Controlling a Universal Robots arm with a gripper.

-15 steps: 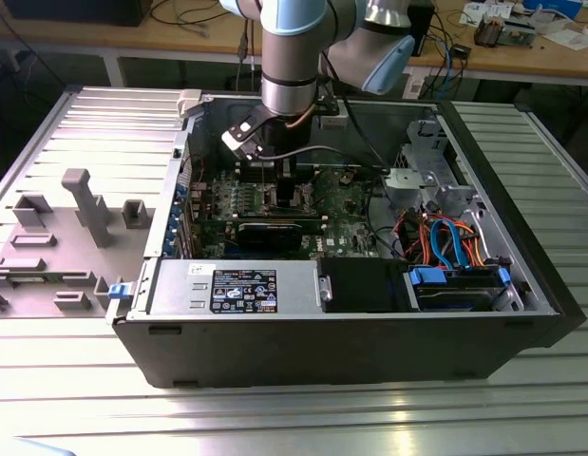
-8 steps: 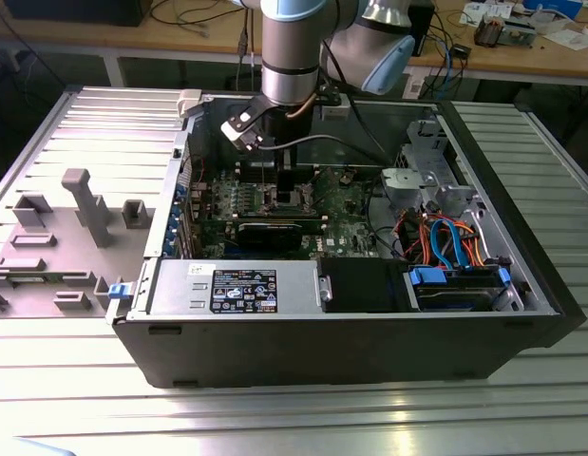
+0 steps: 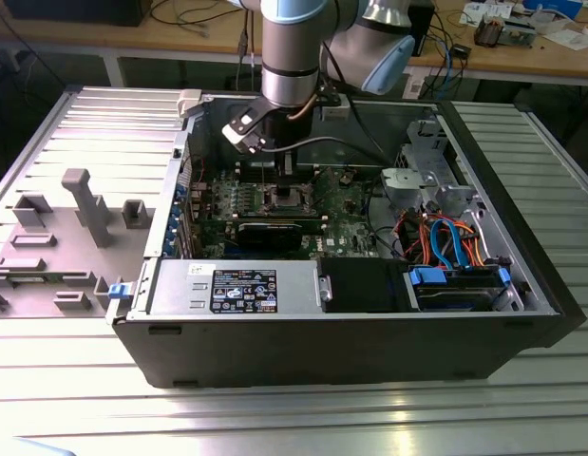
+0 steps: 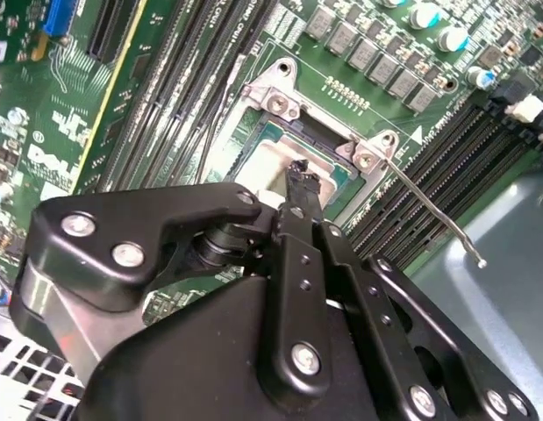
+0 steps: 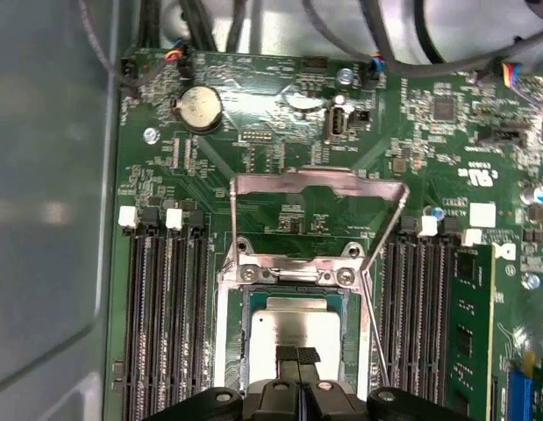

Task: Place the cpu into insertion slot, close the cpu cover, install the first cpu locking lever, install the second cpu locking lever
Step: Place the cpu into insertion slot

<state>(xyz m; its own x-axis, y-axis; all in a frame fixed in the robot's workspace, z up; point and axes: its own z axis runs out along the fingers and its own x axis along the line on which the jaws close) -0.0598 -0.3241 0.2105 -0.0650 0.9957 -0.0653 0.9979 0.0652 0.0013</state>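
The gripper (image 5: 297, 355) was seen clenched, fingertips pressed together with nothing between them, directly over the cpu (image 5: 293, 326); contact could not be told. The cpu was seated flat in the insertion slot (image 5: 293, 274) on the green motherboard (image 5: 280, 132), mid-way inside the open computer case (image 3: 322, 351). The cpu cover (image 5: 317, 181) was swung up, open. One locking lever (image 4: 429, 209) was seen unlatched, raised beside the slot.
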